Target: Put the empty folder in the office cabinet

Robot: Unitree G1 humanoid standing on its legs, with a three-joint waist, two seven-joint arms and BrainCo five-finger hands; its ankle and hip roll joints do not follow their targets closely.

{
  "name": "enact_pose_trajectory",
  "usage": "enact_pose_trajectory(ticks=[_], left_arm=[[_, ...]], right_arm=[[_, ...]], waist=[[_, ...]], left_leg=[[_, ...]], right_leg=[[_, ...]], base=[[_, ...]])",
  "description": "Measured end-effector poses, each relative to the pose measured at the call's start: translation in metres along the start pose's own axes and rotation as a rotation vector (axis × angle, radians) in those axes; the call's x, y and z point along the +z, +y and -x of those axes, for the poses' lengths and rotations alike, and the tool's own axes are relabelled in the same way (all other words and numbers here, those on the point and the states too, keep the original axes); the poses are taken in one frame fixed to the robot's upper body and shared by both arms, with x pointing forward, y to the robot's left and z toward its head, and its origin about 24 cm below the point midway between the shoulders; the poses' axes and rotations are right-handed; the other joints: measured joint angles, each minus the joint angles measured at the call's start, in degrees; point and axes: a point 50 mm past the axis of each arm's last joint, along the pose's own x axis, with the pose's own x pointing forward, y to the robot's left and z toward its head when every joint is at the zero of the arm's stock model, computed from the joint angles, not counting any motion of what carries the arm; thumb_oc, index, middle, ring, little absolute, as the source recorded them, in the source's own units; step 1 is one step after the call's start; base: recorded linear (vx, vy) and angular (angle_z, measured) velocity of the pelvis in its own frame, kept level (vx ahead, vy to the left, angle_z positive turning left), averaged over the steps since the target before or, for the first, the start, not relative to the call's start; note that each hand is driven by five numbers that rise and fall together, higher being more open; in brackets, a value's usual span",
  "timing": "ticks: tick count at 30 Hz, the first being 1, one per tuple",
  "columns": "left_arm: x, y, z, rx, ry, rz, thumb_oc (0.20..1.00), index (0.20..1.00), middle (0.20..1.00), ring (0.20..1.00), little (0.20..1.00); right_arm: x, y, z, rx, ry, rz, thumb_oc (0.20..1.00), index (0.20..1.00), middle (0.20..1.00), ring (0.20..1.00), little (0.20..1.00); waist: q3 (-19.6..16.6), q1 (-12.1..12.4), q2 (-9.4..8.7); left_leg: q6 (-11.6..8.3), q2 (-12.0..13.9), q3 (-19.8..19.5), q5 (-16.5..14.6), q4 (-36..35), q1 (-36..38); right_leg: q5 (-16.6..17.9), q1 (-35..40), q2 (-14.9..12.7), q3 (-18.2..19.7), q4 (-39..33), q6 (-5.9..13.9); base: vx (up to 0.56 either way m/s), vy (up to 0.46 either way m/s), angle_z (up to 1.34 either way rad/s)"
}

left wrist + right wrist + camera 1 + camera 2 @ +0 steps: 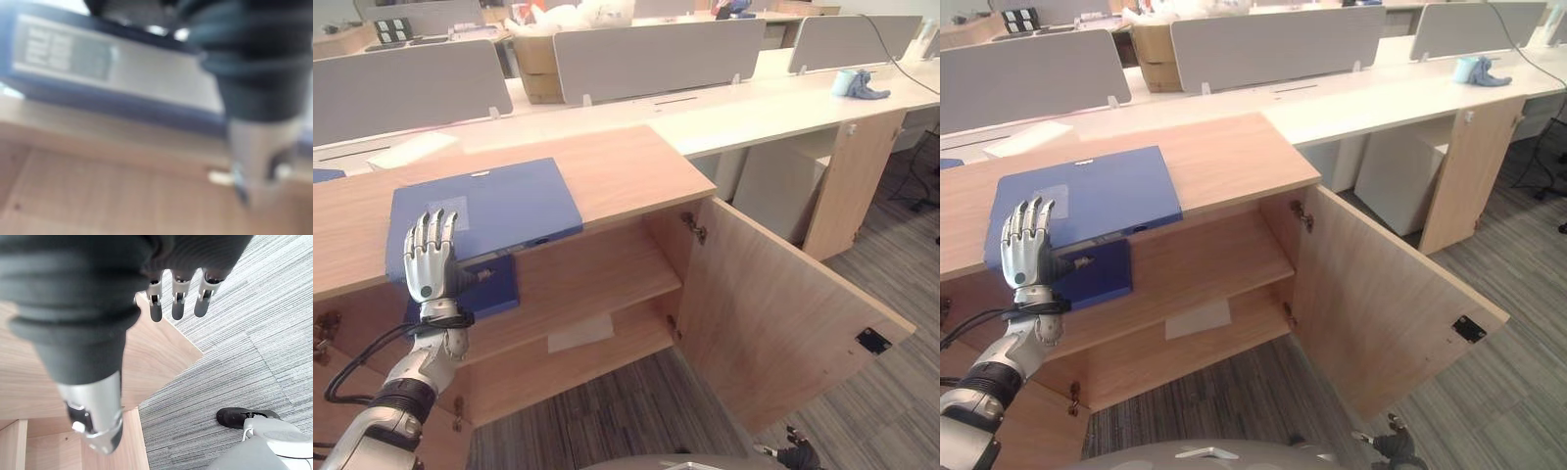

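The left hand (431, 257) covers the near edge of the blue folder (494, 211) and part of a second blue folder (494, 286) on the shelf beneath, while the cabinet (626, 171) runs off past the picture's left edge.

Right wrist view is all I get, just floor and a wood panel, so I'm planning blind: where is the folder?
Observer: The folder lies flat on the cabinet top, its near edge overhanging the front.
Operator: Is the left hand on it?
Observer: The left hand is raised in front of that edge, fingers straight; I cannot tell whether it touches.
Operator: Anything on the shelf?
Observer: A second folder lies on the upper shelf, toward its left end.
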Motion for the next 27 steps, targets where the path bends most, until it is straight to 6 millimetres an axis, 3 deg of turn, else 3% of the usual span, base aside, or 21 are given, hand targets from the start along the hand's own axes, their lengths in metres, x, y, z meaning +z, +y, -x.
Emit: enact_pose_trajectory(ticks=[1,15,19,25,27], left_arm=[[-0.003,-0.001,-0.001,-0.01,0.014,-0.013,0.2,0.2,0.2,0.2,0.2],[0.005,0.009,-0.014,0.036,-0.011,0.026,0.2,0.2,0.2,0.2,0.2],[0.024,0.029,-0.021,0.098,-0.101,0.126,0.2,0.2,0.2,0.2,0.2],[0.056,0.068,-0.018,0.187,-0.297,0.32,0.2,0.2,0.2,0.2,0.2],[0.066,0.082,-0.016,0.216,-0.332,0.421,0.2,0.2,0.2,0.2,0.2]], right_arm=[[0.0,-0.001,0.0,-0.002,0.002,0.001,1.0,1.0,1.0,1.0,1.0],[0.005,-0.01,0.0,-0.016,-0.019,0.012,1.0,1.0,1.0,1.0,1.0],[0.031,-0.003,0.0,0.005,-0.143,0.012,1.0,1.0,1.0,1.0,1.0],[0.096,0.015,0.01,0.1,-0.435,0.02,1.0,1.0,1.0,1.0,1.0],[0.11,0.023,0.014,0.151,-0.492,0.033,1.0,1.0,1.0,1.0,1.0]], waist=[[0.0,0.0,0.04],[-0.1,0.6,-0.19],[0.4,1.4,-0.66],[1.2,2.3,-1.22],[1.2,3.0,-1.21]], left_leg=[[0.18,0.0,0.0,-0.1,0.0,0.0],[0.22,0.0,-0.1,0.0,0.0,-0.8],[0.12,0.0,-0.5,0.1,0.0,-1.0],[0.23,-0.1,-1.8,0.7,0.0,-1.2],[0.31,-0.1,-2.1,0.8,0.0,-1.2]], right_leg=[[0.0,0.0,0.0,0.0,0.0,-0.02],[0.1,-0.1,0.0,-0.1,0.0,0.04],[0.1,-0.1,0.0,-0.6,0.0,0.05],[0.3,0.0,-0.2,-1.8,0.0,-0.31],[0.3,0.2,-0.2,-2.2,0.0,-0.31]], base=[[0.0,0.0,0.0],[-0.01,-0.002,0.0],[-0.03,-0.008,0.05],[-0.03,-0.013,0.11],[-0.01,-0.019,0.14]])
